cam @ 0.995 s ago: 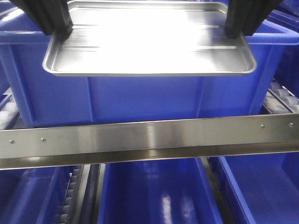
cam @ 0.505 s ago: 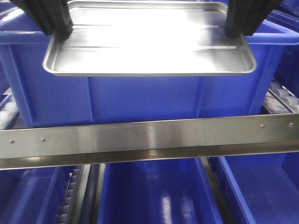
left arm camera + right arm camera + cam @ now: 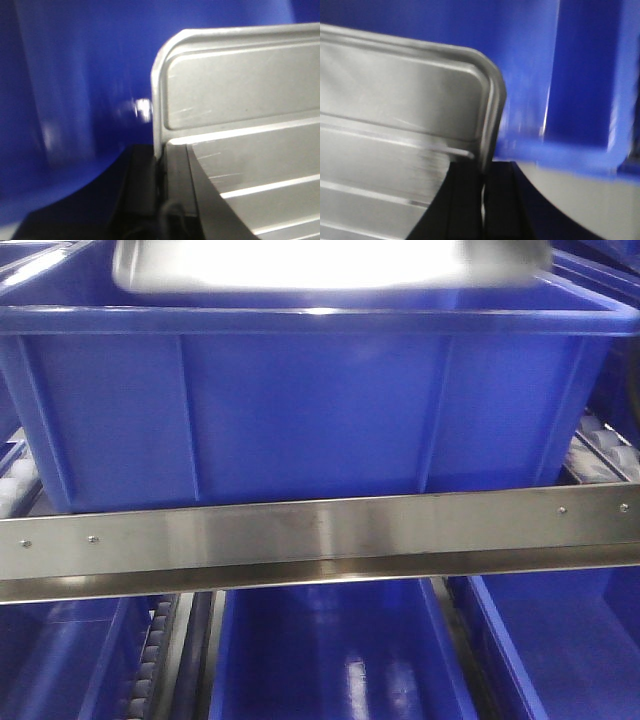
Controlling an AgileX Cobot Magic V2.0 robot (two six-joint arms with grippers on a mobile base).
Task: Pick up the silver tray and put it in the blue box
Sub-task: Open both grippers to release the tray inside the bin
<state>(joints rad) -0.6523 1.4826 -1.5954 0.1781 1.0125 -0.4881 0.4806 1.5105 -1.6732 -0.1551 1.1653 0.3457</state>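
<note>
The silver tray (image 3: 330, 265) shows as a bright blurred band at the top of the front view, above the open blue box (image 3: 310, 410). In the left wrist view my left gripper (image 3: 160, 170) is shut on the tray's (image 3: 240, 125) left rim, with blue box wall (image 3: 75, 75) beyond. In the right wrist view my right gripper (image 3: 482, 185) is shut on the tray's (image 3: 405, 120) right rim, near the box's rim (image 3: 580, 150). Neither gripper shows in the front view.
A steel rail (image 3: 320, 535) crosses in front of the box. More blue crates (image 3: 340, 650) sit below the rail, and roller tracks (image 3: 605, 445) run at both sides.
The tray has risen and moved back over the box, from overhanging its front wall to the top edge of the front view. Both grippers have left that view.
</note>
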